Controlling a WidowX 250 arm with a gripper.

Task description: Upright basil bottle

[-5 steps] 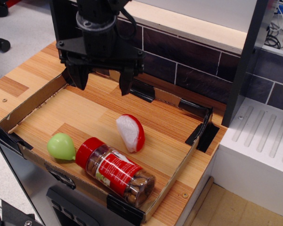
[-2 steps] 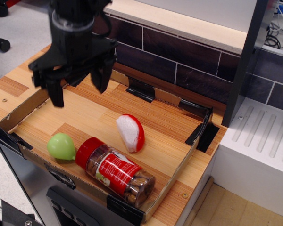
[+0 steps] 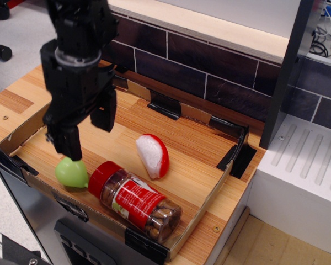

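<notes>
The basil bottle (image 3: 137, 200) lies on its side at the front of the cardboard tray (image 3: 204, 196). It is a clear jar with a red cap pointing left, a red-and-white label and brownish contents. My gripper (image 3: 88, 131) is black, open and empty. It hangs over the left part of the tray, above and to the left of the bottle's cap. Its near finger (image 3: 70, 142) ends just above the green pear-shaped toy (image 3: 71, 172).
A red-and-white wedge (image 3: 153, 155) stands in the middle of the tray, just behind the bottle. The tray has low cardboard walls with black corner clips (image 3: 243, 153). A dark tiled wall (image 3: 209, 66) runs behind, and a white ribbed unit (image 3: 303, 165) stands to the right.
My gripper has moved left and forward and come down, from the tray's back edge to just above the green toy. The bottle, wedge and toy have not moved.
</notes>
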